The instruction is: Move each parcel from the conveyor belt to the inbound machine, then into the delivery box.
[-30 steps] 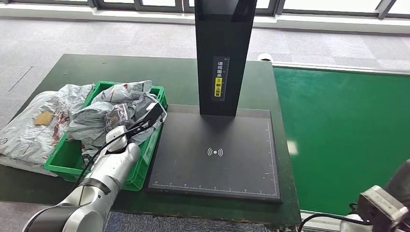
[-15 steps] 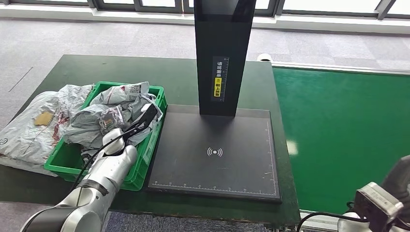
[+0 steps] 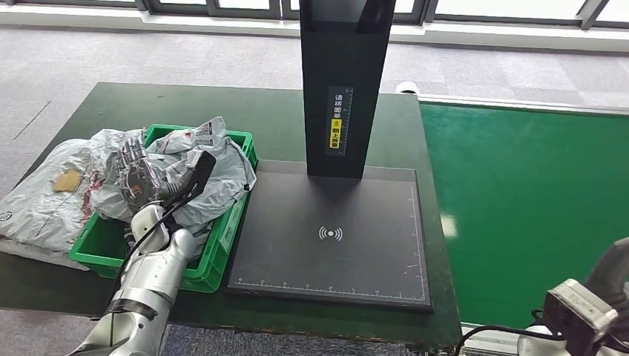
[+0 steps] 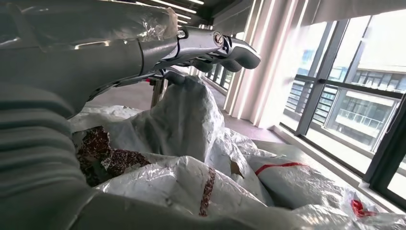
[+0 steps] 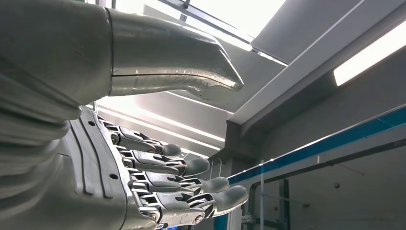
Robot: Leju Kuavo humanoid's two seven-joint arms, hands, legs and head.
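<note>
The left hand (image 3: 137, 174) is over the green delivery box (image 3: 222, 245) at the left end of the dark green desk (image 3: 274, 111), its back turned up and its fingers (image 3: 132, 152) fanned apart above the heap of grey parcels (image 3: 215, 174) that fills the box. From the left wrist view the fingers reach out flat over a peak of crumpled grey plastic, and I cannot tell whether any of them are touching it (the thumb side is hidden behind the wrist cover). No parcel is plainly pinched.

More grey parcels (image 3: 44, 196) lie on the desk just outside the box, spilling against its left wall; one carries a tan patch and red marks.

The inbound machine (image 3: 330, 233) sits just right of the box: a flat black plate with a white wireless symbol at its middle and ruler ticks along its edges, and a tall black column rising from its back edge with a yellow and white label. Its plate is bare.

The conveyor belt (image 3: 519, 200), bright green, runs along the right side of the desk.

The right hand (image 5: 158, 187) shows in the right wrist view, fingers straight and slightly apart, thumb lifted away from them, holding nothing; behind it are ceiling lights and a blue beam.
</note>
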